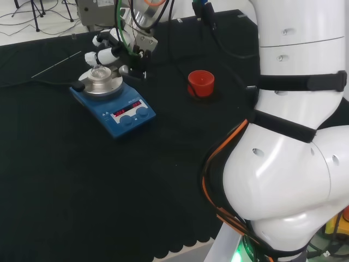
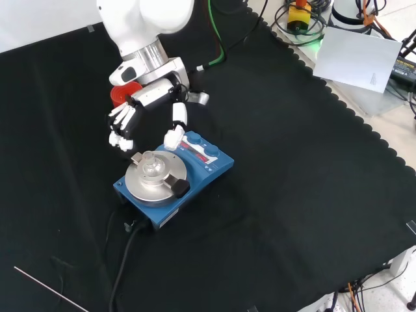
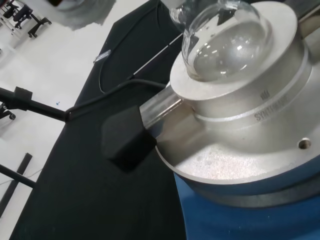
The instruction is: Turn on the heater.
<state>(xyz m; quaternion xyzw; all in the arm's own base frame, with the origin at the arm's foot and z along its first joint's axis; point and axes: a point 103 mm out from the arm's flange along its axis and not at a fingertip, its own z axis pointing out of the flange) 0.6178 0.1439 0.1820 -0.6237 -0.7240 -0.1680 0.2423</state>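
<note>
Blue and boxy, your heater [image 2: 174, 175] sits left of centre on the black cloth [image 2: 292, 214] in the front view, its long axis running diagonally: the control face with a red display [image 2: 193, 145] and two blue knobs [image 2: 207, 151] points up-right there, toward the arm, while a black cable [image 2: 127, 250] leaves the opposite end toward the lower left. On its top you have a silver metal block [image 2: 155, 175] with a black-tipped handle [image 2: 179, 188], and in the wrist view a clear round-bottomed flask [image 3: 227, 37] nests in that block. Your hand [image 2: 146, 114] hangs just above the heater's upper edge, fingers spread and fairly straight, gripping nothing; one fingertip [image 2: 173, 138] is right beside the control face, though you cannot tell whether it touches. A red cup [image 1: 200, 83] stands well apart to the right in the head view. Wide bare cloth lies right of and below the heater in the front view. A thin rod [image 1: 56, 64] lies beyond the heater in the head view. Engraved lettering on the block reads SYNTHWARE.
</note>
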